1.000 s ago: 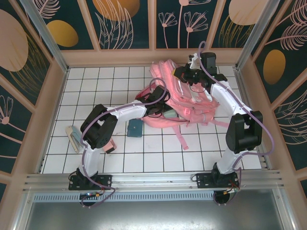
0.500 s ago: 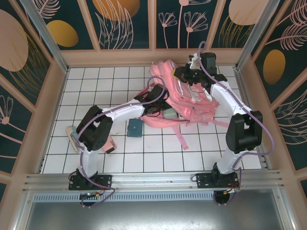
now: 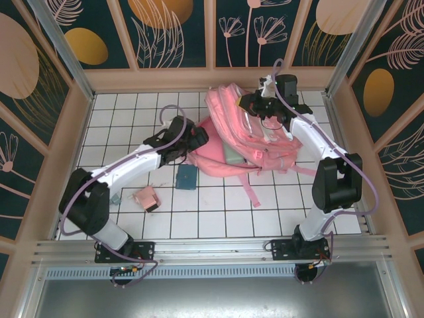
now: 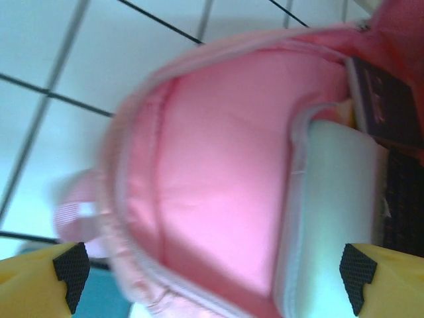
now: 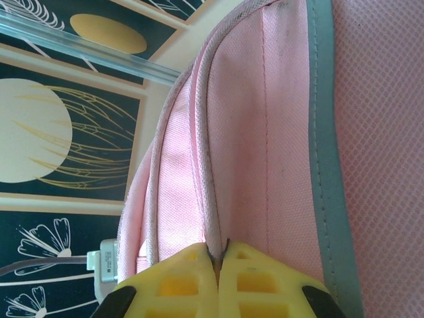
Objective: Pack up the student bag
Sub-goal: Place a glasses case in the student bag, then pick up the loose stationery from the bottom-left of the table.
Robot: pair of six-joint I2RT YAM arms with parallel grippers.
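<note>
tiled table [image 3: 218, 212], student bag [image 3: 271, 156] beside spread left tool [image 4: 213, 270], seam [image 5: 211, 165] pinched by right tool [image 5: 218, 255]

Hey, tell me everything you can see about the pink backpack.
The pink backpack is soft woven fabric with a grey stripe and loose straps. It lies slumped on the white tiled table toward its far side, its main compartment gaping leftward with a pale mint item inside. The right end effector pinches its upper seam; the left end effector hangs open before the opening.
</note>
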